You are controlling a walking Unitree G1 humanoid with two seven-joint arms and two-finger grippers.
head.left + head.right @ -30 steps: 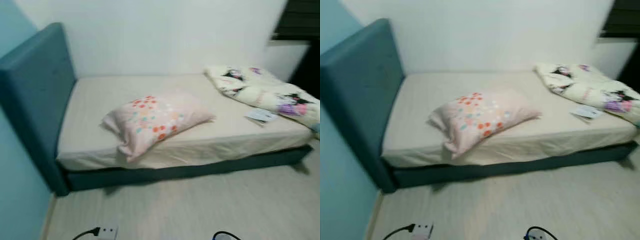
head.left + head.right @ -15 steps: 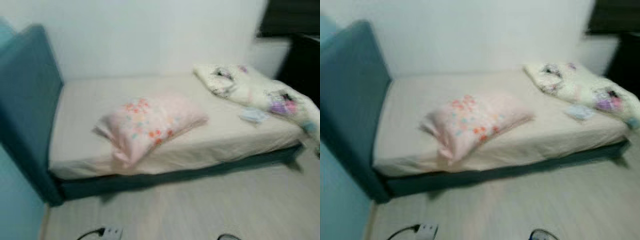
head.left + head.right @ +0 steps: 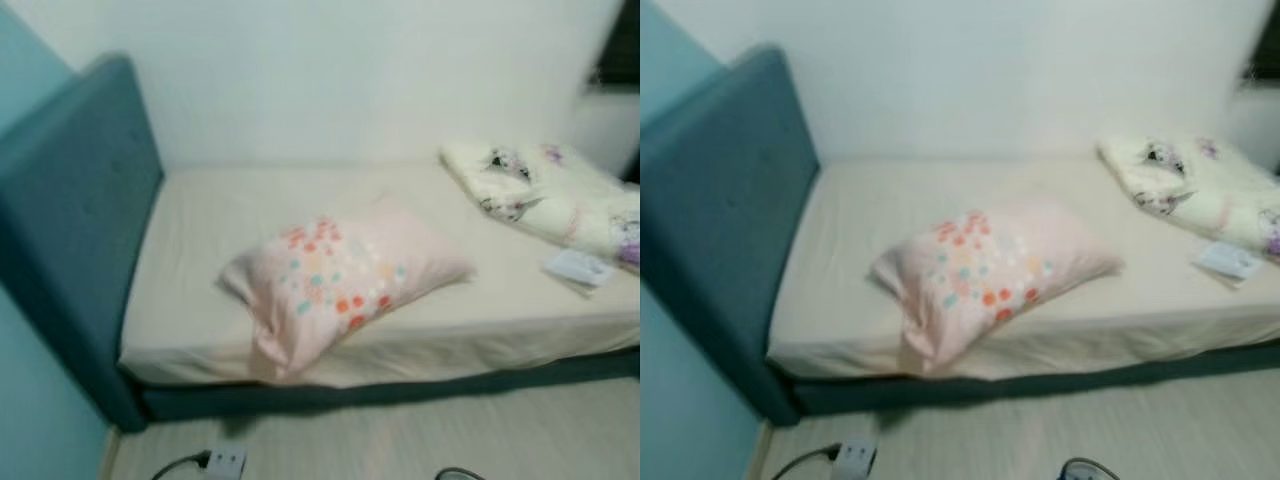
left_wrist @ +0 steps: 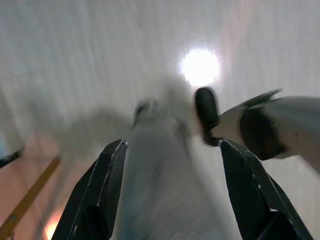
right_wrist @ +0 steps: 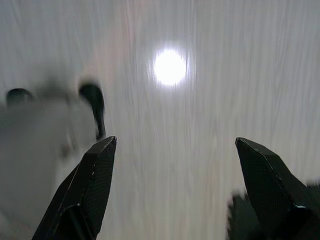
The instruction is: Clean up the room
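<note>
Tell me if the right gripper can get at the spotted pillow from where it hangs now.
Probably not yet. The right gripper hangs open over the pale floor, while the pillow lies on the bed ahead of the robot. Nothing blocks the near edge, so the arm would need raising and likely a step closer.

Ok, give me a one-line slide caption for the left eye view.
Dotted pink pillow lying askew mid-mattress on the teal-framed bed, folded quilt and a small flat packet at the far end.
</note>
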